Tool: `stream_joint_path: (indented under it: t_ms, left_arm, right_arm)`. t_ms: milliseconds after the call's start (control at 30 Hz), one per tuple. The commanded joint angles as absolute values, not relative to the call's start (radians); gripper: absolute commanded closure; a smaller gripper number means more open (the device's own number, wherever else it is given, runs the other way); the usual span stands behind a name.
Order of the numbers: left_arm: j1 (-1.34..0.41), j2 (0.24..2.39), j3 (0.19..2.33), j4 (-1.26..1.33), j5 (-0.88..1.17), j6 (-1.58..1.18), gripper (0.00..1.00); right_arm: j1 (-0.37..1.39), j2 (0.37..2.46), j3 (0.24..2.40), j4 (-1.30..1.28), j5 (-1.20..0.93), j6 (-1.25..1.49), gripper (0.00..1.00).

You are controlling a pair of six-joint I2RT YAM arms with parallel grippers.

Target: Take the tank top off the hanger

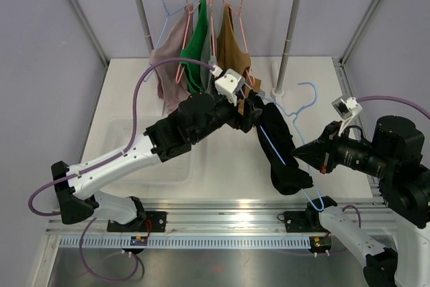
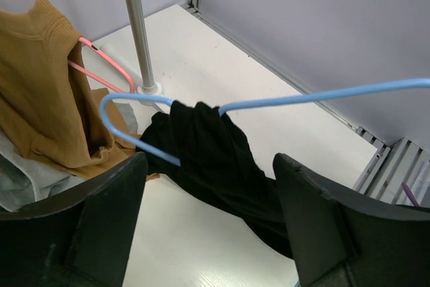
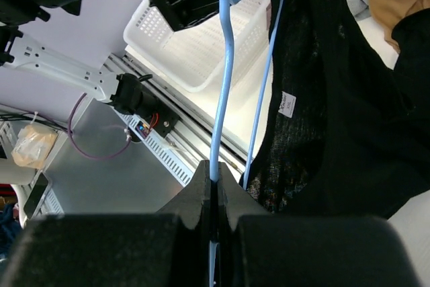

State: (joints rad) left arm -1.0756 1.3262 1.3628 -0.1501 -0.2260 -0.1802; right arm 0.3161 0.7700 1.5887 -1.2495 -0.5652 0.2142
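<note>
Tabletop point(image 1: 228, 166) carries a white basket point(image 3: 181, 52); black tank top point(image 1: 281, 156) hangs outside it.

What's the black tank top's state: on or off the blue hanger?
On: the black tank top hangs bunched over the wire of the blue hanger. The right gripper pinches that hanger.

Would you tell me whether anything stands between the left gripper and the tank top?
Nothing visible does: the tank top hangs on the blue hanger straight ahead of the open left gripper; the tan top hangs off to one side.
</note>
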Motion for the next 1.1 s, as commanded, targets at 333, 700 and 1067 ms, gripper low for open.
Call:
stream_joint_path:
  t_ms: [333, 700, 1067]
  left_arm:
    - [-1.081, 1.332, 1.353, -0.063, -0.27, -0.189, 0.7]
    - [-1.078, 1.281, 1.387, -0.221, -0.653, -0.279, 1.0]
    - [-0.982, 1.173, 1.359, -0.318, -0.636, -0.456, 1.0]
  right_arm:
    - [0.322, 0.752, 1.577, -1.177, -0.583, 0.207, 1.0]
    - [0.36, 0.727, 1.559, -1.207, -0.586, 0.167, 1.0]
    - [0.443, 0.601, 1.532, -1.181, -0.738, 0.095, 1.0]
